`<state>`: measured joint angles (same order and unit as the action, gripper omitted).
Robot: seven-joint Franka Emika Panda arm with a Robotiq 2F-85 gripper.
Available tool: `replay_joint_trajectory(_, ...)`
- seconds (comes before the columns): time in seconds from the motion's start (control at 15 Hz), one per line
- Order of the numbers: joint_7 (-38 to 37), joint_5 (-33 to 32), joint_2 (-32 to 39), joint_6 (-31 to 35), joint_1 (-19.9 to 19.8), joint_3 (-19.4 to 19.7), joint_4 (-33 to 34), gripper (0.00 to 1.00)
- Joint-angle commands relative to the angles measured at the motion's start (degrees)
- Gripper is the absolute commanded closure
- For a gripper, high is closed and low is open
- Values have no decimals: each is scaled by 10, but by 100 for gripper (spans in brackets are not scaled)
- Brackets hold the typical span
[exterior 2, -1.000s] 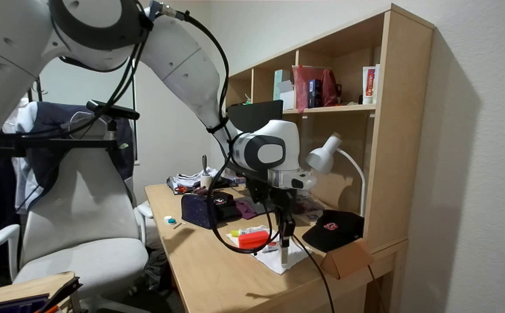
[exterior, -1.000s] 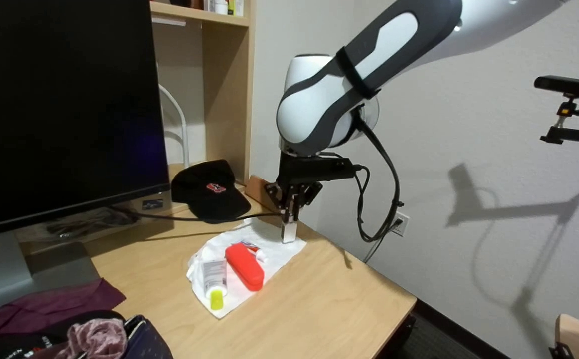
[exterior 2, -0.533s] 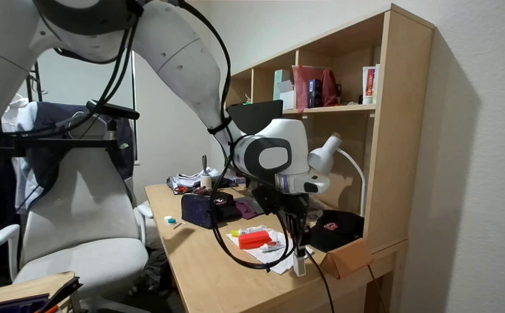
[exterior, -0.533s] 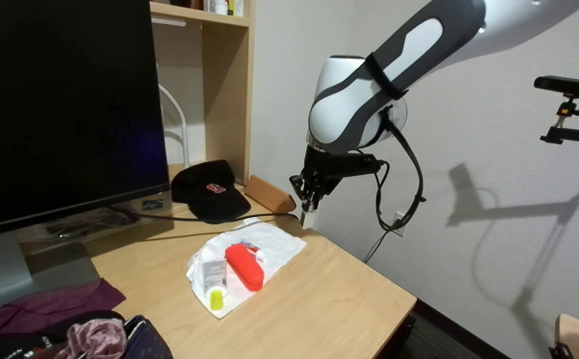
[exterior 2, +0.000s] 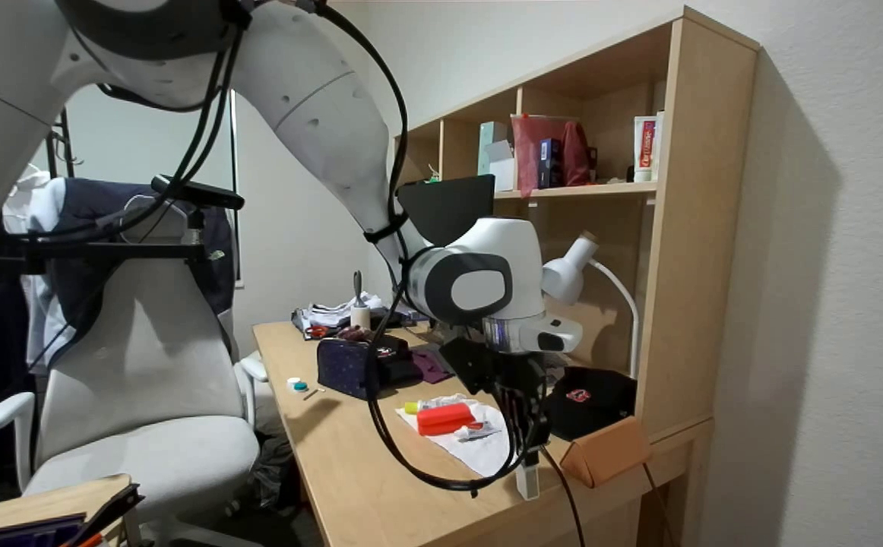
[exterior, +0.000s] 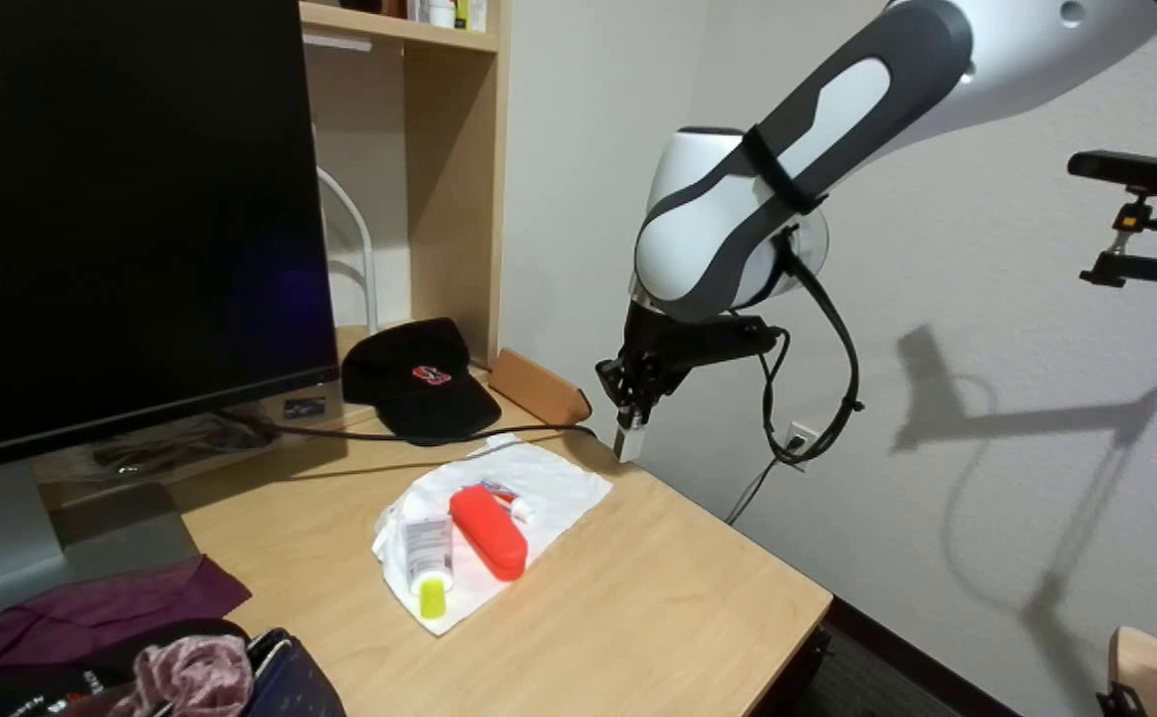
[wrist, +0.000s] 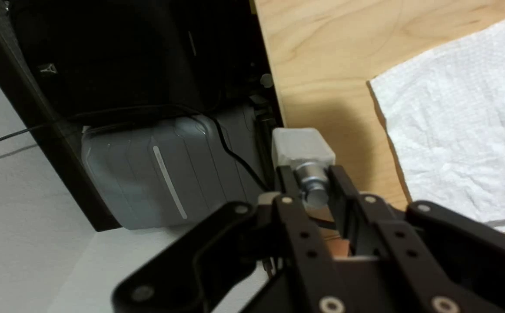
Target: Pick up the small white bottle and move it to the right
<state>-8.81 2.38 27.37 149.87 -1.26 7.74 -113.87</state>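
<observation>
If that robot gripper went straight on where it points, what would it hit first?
Probably the desk, close to its edge, with the small white bottle in the gripper landing first. Depth is unclear there, so it might just miss.

Bottle [wrist: 302, 145] looks pretty smooth with a shiny metallic neck [wrist: 311, 171], surface [wrist: 330, 52] is smooth grainy wood, paper towel [wrist: 461, 121] matt and kinda crinkly, cap [exterior: 419, 393] just matt cloth.

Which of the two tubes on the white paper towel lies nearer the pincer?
The small white-capped tube, lying on the same side of the red case as the pincer; the larger yellow-capped tube lies beyond that case.
</observation>
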Motion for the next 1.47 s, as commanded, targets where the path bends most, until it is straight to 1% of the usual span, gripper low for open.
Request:
replay_joint_trajectory(0.0,32,-9,-12,24,-9,-15,-21,94)
replay_joint_trajectory(0.33,71,-10,-9,40,-10,-34,-26,94)
replay_joint_trajectory(0.87,64,-24,4,31,-3,-27,-13,93)
replay_joint_trajectory(0.93,63,-26,3,33,-2,-26,-13,52)
replay_joint_trajectory(1.0,64,-26,2,33,-2,-27,-14,50)
replay_joint_trajectory(1.07,65,-27,2,36,-2,-27,-15,45)
replay_joint_trajectory(1.4,56,-42,-9,49,7,-22,-22,14)
